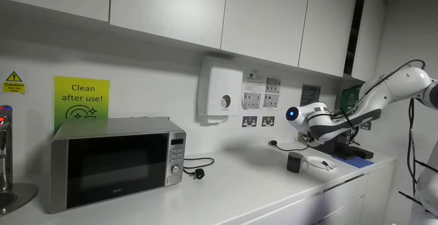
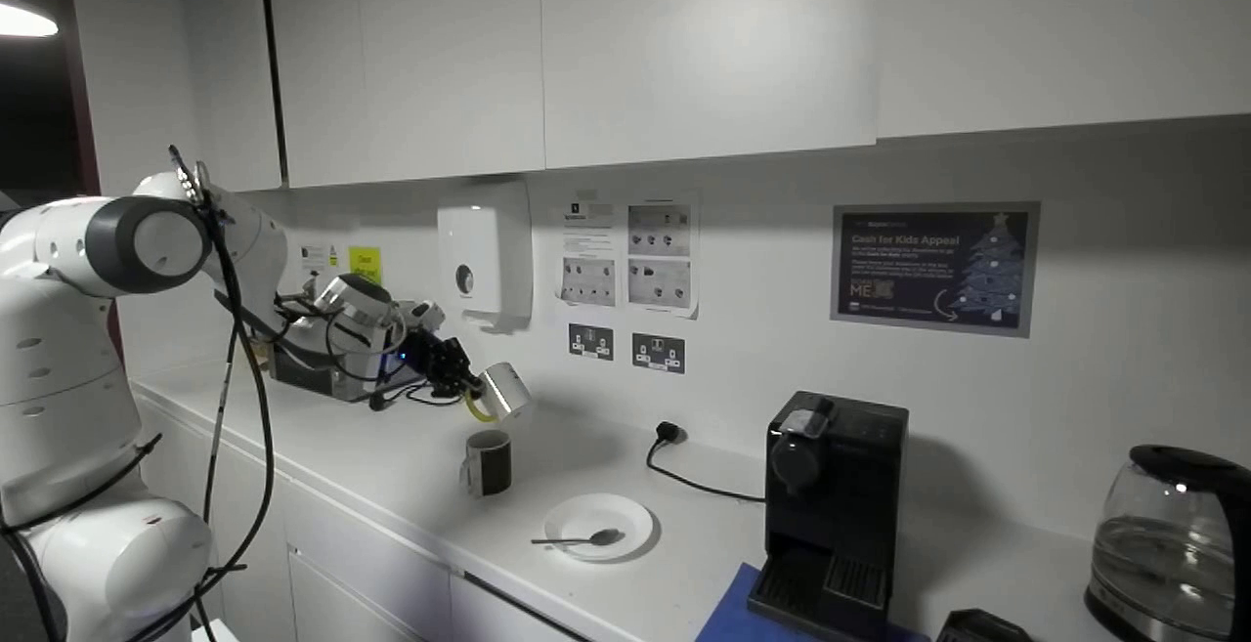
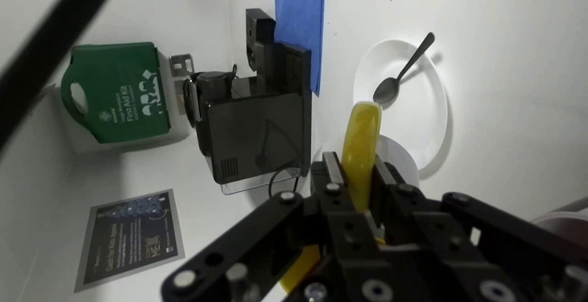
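Yellow between black fingertips, the handle of a white mug puts the mug's body just beyond the gripper, up in the air over the bench. In an exterior view that body leans well off upright, its handle low and on the gripper's side; which way the mouth faces, I cannot tell. Underneath, in the same picture, a dark mug stands upright on the bench, apart from the held one; how squarely one lies over the other is unclear. Farther along, toward the coffee machine, is a plate bearing a spoon whose shank reaches over the rim. The gripper's jaws press together on the handle from both sides, pinching it, and nothing else shows in their grasp.
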Controlling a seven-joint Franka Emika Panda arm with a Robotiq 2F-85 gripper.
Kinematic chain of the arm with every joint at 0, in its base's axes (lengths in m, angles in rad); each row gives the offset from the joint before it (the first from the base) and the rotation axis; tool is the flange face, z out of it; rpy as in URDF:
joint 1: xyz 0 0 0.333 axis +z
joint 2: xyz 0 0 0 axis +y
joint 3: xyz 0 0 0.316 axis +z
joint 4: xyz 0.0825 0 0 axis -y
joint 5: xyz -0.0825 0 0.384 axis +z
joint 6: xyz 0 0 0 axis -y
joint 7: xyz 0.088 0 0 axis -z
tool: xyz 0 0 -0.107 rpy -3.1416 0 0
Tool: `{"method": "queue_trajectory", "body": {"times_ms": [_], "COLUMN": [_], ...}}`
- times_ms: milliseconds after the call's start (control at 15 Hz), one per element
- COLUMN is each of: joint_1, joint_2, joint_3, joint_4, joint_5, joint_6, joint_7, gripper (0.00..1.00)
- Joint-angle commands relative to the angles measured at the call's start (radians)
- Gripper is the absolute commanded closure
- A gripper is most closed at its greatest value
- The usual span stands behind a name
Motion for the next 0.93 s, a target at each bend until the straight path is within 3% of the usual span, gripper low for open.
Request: {"method": "queue_trajectory", "body": {"times_ms": [0, 333, 867], "joint_1": [-0.024, -0.064, -0.152], "joint_2": [-0.018, -0.018, -0.006], "joint_3": [-0.038, -0.106, -0.209], "joint_4": [0.093, 0.179, 0.216], "joint_5": [0.088, 0.263, 0.556], "joint_6": [-0.018, 0.047, 0.197], "joint_7": [-0.043, -0.136, -0.433], "gripper": [0.95, 0.95, 0.95]}}
